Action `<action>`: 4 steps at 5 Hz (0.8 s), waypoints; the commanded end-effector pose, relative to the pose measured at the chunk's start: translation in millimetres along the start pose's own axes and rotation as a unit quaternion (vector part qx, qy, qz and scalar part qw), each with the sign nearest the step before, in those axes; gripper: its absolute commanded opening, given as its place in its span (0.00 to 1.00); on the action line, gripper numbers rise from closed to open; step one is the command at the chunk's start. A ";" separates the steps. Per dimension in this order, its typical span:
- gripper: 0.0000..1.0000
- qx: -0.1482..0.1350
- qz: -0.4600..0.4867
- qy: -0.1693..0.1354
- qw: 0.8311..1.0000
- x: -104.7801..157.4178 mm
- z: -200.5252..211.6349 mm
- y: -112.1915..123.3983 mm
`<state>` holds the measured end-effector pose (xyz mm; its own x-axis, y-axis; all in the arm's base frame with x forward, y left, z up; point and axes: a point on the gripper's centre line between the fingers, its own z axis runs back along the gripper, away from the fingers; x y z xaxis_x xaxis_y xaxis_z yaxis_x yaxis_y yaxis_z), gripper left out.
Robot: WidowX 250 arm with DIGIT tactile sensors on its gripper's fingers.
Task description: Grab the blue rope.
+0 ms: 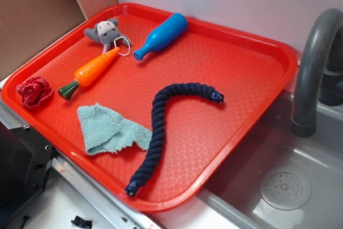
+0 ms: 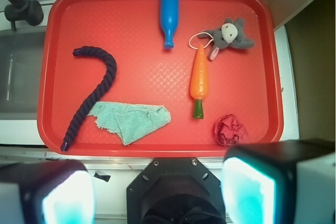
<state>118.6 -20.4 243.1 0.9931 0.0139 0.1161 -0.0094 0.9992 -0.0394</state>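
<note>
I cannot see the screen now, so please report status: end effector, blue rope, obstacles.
End effector open, high above tray, holding nothing. Blue rope flat on tray, ungrasped. Green cloth touches rope's side.

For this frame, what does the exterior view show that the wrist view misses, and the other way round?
Only the exterior view shows the sink drain and the faucet's tall curved neck. Only the wrist view shows the gripper, its fingers spread open near the bottom edge. Both show the red tray holding the blue rope, teal cloth, carrot toy, blue bottle toy, grey plush and red crumpled item.
</note>
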 end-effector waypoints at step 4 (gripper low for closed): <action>1.00 -0.073 0.155 -0.078 0.982 54.1 -73.7 -56.3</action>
<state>177.1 -77.7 170.5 0.9239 0.3262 0.1999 -0.2826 0.9341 -0.2180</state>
